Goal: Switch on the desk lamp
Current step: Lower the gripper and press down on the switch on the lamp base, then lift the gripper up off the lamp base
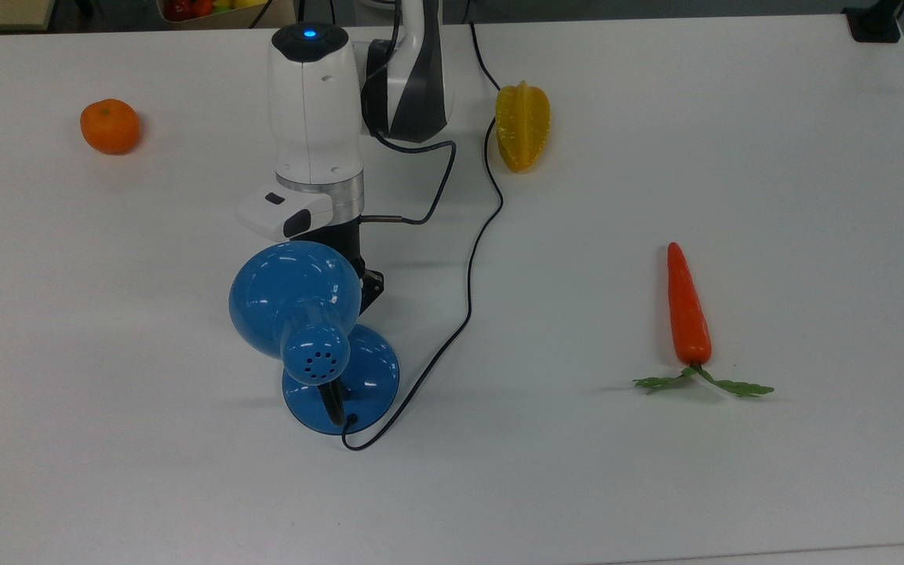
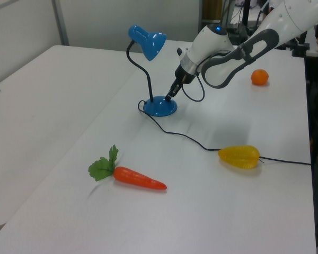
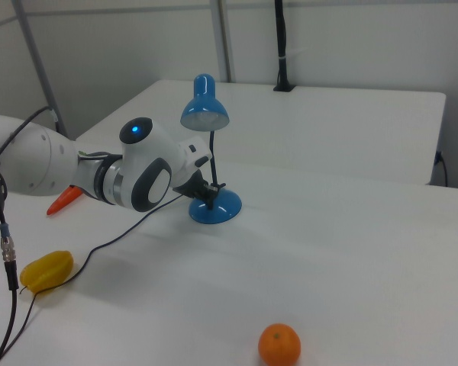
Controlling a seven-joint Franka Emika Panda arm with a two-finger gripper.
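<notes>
My claw [image 2: 168, 97] sits low at the rim of the desk lamp [image 2: 160, 106] base — touching or just above, I cannot tell, nor how wide it is. The lamp stands mid-counter [image 1: 656, 486], shade [image 1: 295, 298] unlit.

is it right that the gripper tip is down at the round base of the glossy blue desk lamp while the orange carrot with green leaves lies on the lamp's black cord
Not quite. In the top view, the orange carrot with green leaves lies well apart from the black cord, touching nothing but the white table. It is the yellow starfruit that sits against the cord. The gripper is indeed at the round base of the glossy blue desk lamp.
</notes>
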